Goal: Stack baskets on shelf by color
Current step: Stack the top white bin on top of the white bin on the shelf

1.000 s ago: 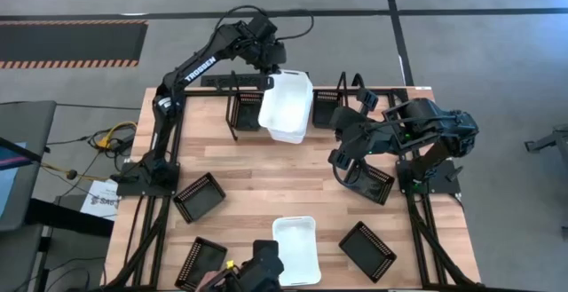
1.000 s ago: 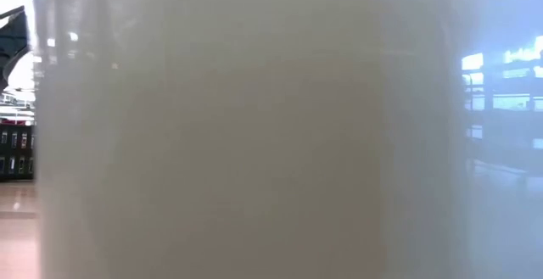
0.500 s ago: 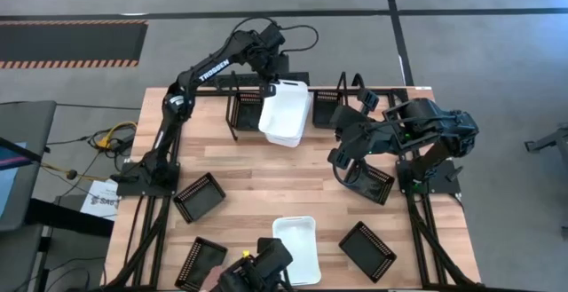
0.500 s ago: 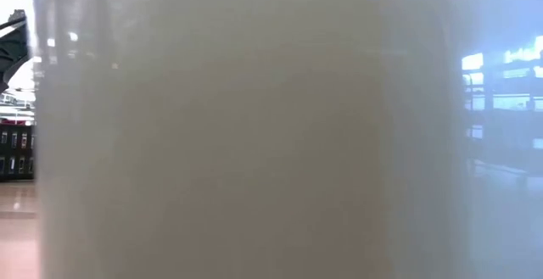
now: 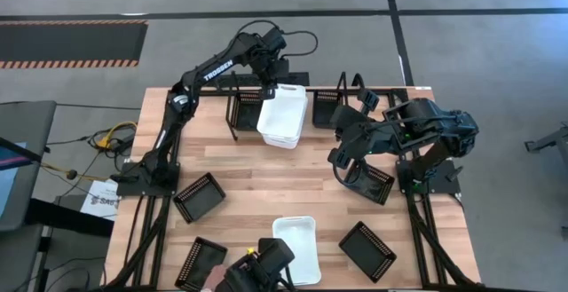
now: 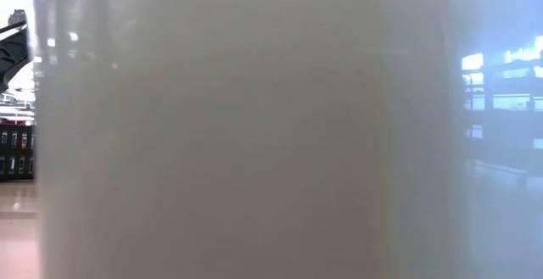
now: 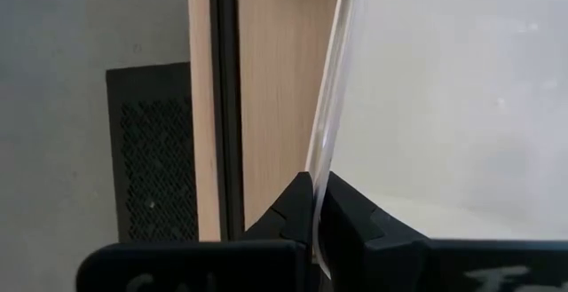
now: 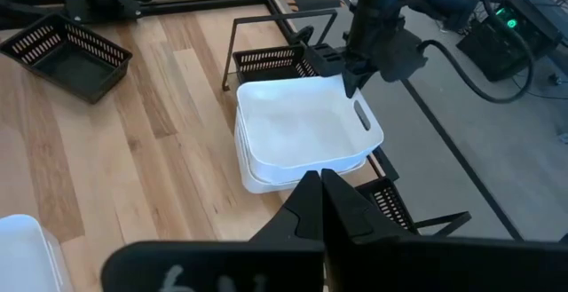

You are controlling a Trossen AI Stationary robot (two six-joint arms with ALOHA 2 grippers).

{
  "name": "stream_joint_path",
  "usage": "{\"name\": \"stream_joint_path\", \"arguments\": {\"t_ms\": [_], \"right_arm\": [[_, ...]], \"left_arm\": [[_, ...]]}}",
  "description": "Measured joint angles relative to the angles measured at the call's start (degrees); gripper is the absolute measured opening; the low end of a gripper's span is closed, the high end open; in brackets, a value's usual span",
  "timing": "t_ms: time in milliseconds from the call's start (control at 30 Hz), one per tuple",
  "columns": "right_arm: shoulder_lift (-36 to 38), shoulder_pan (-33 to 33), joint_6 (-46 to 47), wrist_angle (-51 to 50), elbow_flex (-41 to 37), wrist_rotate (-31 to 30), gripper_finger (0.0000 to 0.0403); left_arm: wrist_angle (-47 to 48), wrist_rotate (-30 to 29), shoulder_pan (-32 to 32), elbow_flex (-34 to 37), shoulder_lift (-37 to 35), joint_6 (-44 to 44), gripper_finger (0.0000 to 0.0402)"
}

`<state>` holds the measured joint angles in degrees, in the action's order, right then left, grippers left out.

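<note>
My left gripper [image 5: 273, 83] is at the table's far edge, shut on a white basket [image 5: 284, 116]. That basket lies in a second white basket [image 8: 266, 178] on the shelf [image 5: 234, 123]. Black mesh baskets [image 5: 247, 110] [image 5: 327, 106] stand in the shelf on either side. My right gripper [image 5: 340, 159] hovers shut over the table's right half, above a black basket [image 5: 374, 185], touching nothing. A third white basket [image 5: 295, 248] rests on the table by the near edge and fills the low view [image 6: 254, 135]. My left gripper pinches the upper white basket's thin rim [image 7: 330, 141] at its far end, near a corner [image 8: 353, 97], one finger inside the wall and one outside. The fingers come from above, slanting down. The basket sits nested in the lower white one, its held end slightly higher.
Loose black baskets lie on the table at the left [image 5: 198, 196], near left [image 5: 200, 261] and near right [image 5: 366, 249]. A dark device with a person's hand [image 5: 257, 272] shows at the near edge. Bare wood [image 5: 266, 181] lies in the middle.
My left gripper has come down at the far edge with the white basket. The basket, held high and tilted a second ago, now lies lower and nearly level in the other white basket on the shelf. The dark device at the near edge has shifted.
</note>
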<state>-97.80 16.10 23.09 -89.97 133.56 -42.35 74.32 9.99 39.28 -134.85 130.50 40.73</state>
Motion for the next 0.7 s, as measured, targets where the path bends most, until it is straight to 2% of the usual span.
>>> {"name": "stream_joint_path", "arguments": {"t_ms": [267, 700], "right_arm": [[0.0, 0.0, -0.1, 0.0, 0.0, 0.0, 0.0005], [0.0, 0.0, -1.9, 0.0, 0.0, 0.1, 0.0005]], "left_arm": [[-1.8, -4.4, -1.2, -0.1, 0.0, -1.4, 0.0014], [-2.0, -14.5, -4.6, -0.1, -1.0, -3.3, 0.0142]]}}
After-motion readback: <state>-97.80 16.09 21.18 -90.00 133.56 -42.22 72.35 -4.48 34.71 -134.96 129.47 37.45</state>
